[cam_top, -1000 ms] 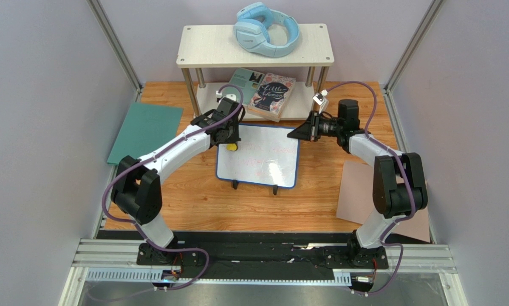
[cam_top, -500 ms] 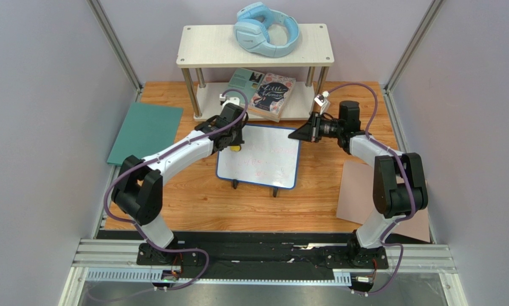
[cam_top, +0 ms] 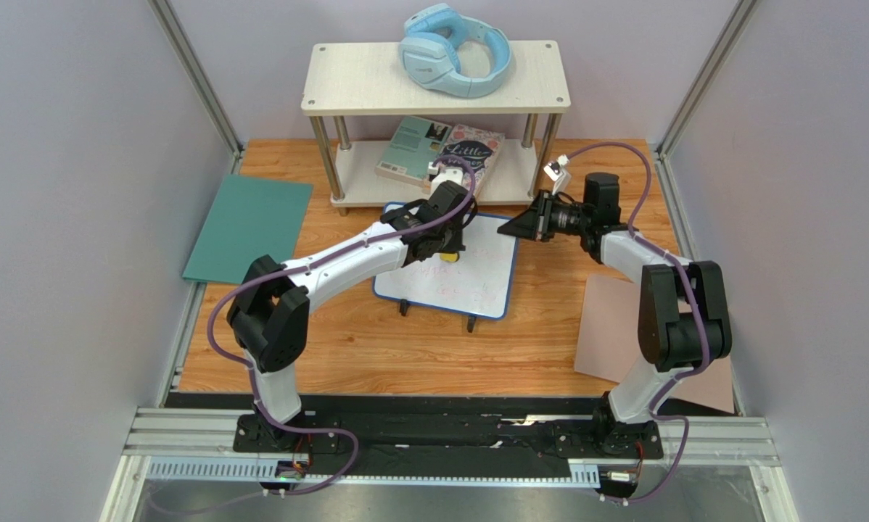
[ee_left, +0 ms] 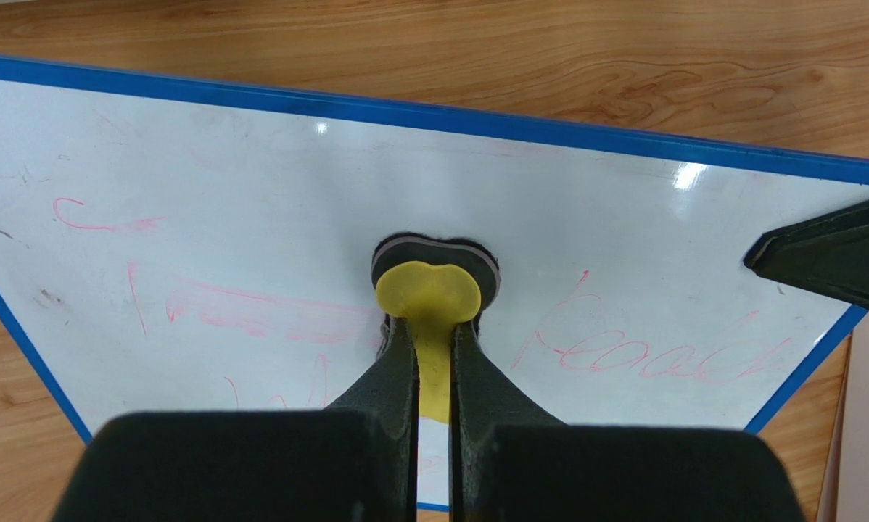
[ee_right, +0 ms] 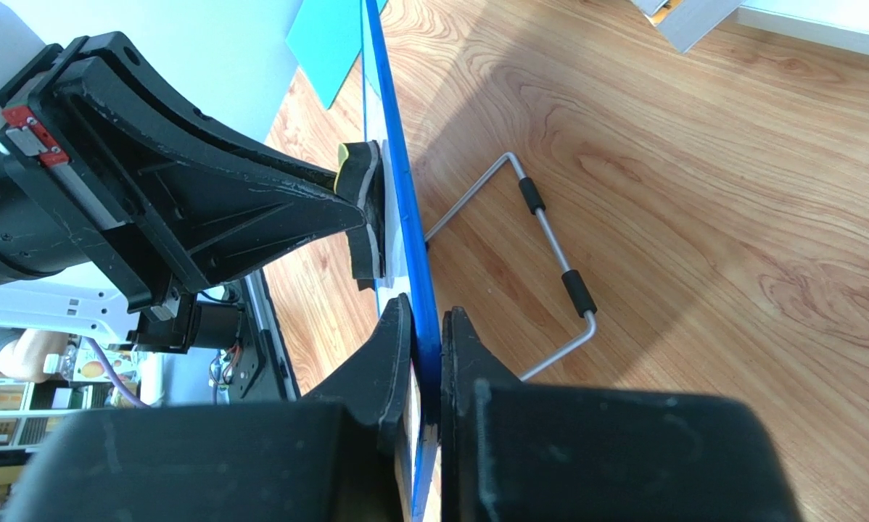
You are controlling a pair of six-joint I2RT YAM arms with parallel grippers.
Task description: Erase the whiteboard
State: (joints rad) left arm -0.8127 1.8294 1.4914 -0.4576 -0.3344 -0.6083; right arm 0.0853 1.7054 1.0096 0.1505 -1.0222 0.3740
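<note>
Wiping over the whiteboard (cam_top: 482, 285) with the eraser (ee_left: 428, 291), now further right than before.

Nearest, over the wood table (cam_top: 341, 348): stretched out longer than a second ago, with the left gripper (cam_top: 450, 251) carried from the board's far-left corner to the middle of its far half. Squeezed tight on the yellow eraser handle, dark felt pad pressed flat on the glossy white surface among smeared pink strokes. Pinched as earlier by the right gripper (cam_top: 518, 228) at the thin blue rim of the far-right corner, fingers closed on both faces. Propped on a bent wire stand (ee_right: 548, 250) with black sleeves. Open wood on the near side; teal sheet (cam_top: 248, 223) well apart at left, tan-pink sheet (cam_top: 613, 326) at right. Beyond, near the far edge, a pale shelf (cam_top: 439, 82) with books (cam_top: 466, 152) and blue headphones (cam_top: 455, 49).
</note>
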